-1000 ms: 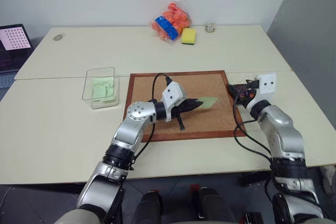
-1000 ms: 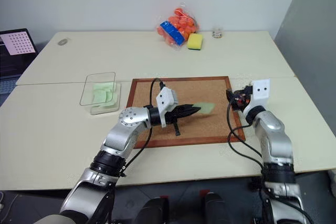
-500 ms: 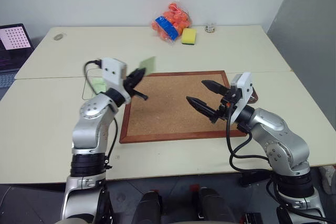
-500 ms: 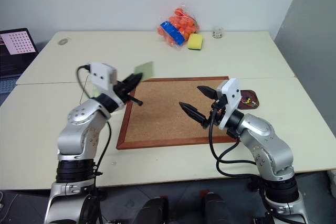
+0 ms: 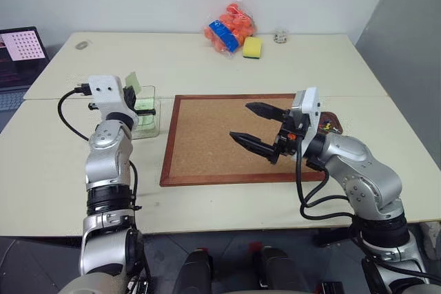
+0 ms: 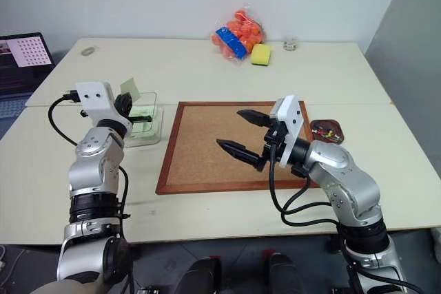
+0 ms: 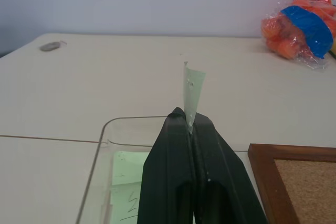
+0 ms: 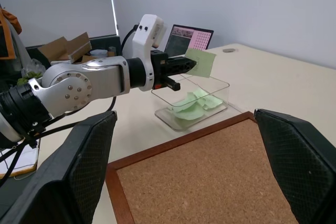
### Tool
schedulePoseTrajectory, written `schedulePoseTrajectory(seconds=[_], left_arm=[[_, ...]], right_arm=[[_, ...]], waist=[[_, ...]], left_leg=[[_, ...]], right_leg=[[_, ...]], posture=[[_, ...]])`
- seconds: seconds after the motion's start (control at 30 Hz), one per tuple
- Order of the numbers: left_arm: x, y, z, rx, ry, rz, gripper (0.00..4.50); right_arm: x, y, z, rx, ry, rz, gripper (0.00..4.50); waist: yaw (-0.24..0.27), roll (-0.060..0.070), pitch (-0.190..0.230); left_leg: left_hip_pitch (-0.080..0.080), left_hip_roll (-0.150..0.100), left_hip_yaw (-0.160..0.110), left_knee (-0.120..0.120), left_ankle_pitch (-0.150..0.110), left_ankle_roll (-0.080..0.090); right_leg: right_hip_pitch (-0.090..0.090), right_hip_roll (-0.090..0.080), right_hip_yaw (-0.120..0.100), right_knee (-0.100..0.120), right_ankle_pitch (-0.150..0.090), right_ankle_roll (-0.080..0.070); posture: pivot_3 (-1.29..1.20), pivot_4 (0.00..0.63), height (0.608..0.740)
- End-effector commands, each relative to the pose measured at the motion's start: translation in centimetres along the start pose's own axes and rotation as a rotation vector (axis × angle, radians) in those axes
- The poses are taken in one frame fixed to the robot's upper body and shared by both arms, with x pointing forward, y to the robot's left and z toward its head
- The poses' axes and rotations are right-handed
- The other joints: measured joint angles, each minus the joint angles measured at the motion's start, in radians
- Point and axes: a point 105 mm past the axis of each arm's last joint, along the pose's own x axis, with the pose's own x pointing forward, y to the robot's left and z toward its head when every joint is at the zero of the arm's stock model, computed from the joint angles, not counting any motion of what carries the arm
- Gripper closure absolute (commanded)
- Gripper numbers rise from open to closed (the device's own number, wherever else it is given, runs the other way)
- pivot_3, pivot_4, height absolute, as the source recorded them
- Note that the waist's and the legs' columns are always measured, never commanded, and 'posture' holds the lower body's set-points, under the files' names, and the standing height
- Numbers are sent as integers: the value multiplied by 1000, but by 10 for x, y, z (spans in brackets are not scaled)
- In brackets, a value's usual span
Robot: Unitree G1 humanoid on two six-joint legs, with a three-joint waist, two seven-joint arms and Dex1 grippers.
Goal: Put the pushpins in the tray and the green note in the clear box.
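Left gripper [image 8: 193, 65] jaws were clenched on the green note [image 8: 200, 62] above the clear box [image 8: 216, 105], right gripper [image 5: 253, 127] jaws released; I judged the light note could drift outside on release.

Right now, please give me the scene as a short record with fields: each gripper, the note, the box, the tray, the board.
left gripper: jaws shut on the green note, above the clear box
right gripper: jaws open, holding nothing, above the corkboard
clear box: other green notes lie inside
tray: right of the corkboard, coloured pushpins inside
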Motion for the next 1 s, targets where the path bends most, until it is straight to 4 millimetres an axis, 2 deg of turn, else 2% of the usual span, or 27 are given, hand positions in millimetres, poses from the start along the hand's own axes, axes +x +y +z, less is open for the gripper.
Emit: schedulePoseTrajectory(seconds=[0.03,0.07,0.5,0.6,0.7,0.73,0.83,1.0], left_arm=[[4,6,11,-45,-42,46,4129],[4,6,10,-35,-42,46,4077],[2,3,7,-20,-42,37,1427],[-10,-20,4,-80,-40,-113,788],[-29,-41,1,-38,-29,-271,133],[-35,-43,-1,-23,-20,-289,7],[-53,-48,-5,9,-2,-307,7],[-86,-60,-14,23,4,-329,7]], right_arm=[[-2,2,10,-60,-22,9,0],[-2,2,9,-63,-20,7,0],[-8,-4,6,-56,-15,-60,0],[-14,-14,1,1,-32,-172,0],[-27,-30,-17,-23,33,-343,0],[-32,-37,-21,-31,48,-410,0],[-52,-56,-34,-82,106,-626,0],[-69,-57,-46,-100,130,-786,0]], waist=[[-2,0,0],[-3,0,0],[-2,0,0],[-3,0,0],[-3,0,0],[-3,0,0],[-3,0,0],[-3,0,0]], left_leg=[[0,0,0,0,0,0],[0,0,0,0,0,0],[0,0,0,0,0,0],[0,0,0,0,0,0],[0,0,0,0,0,0],[0,0,0,0,0,0],[0,0,0,0,0,0],[1,0,1,0,0,0]], right_leg=[[0,0,0,0,0,0],[0,0,0,0,0,0],[0,0,0,1,0,0],[0,0,0,1,0,-1],[0,-1,0,1,1,-2],[0,-2,0,1,1,-2],[0,-2,1,1,1,-1],[0,-2,2,1,0,0]], posture=[[0,150,740],[0,150,740],[0,150,740],[0,150,740],[0,150,740],[0,150,740],[0,150,740],[0,150,740]])
